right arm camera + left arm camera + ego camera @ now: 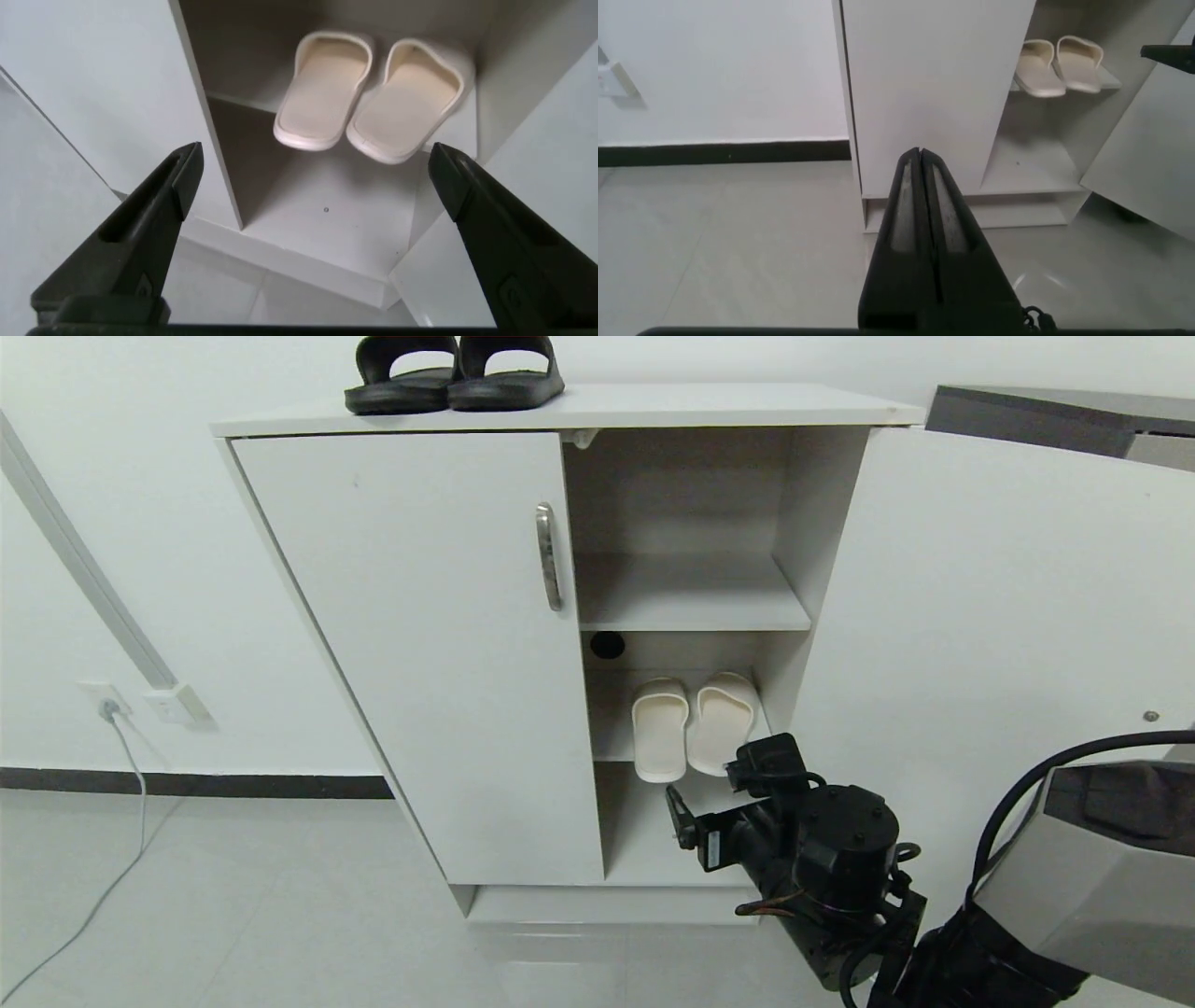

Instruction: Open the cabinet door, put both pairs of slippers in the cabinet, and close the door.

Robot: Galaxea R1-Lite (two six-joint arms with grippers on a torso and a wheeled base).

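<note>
The right tool [313, 170] is spread wide and holds nothing. It hangs low, just in front of the open side of the tall white wooden cabinet [709, 406]. Near it, one pair of soft cream slippers [693, 726], two side by side, sits at the front edge of the second shelf down. The left tool [920, 155] is pressed tight together, holding nothing. One pair of black rubber slippers [455, 373] sits on the cabinet's top, toward its left end. Of the two doors, the right white door [980, 597] stands open.
</note>
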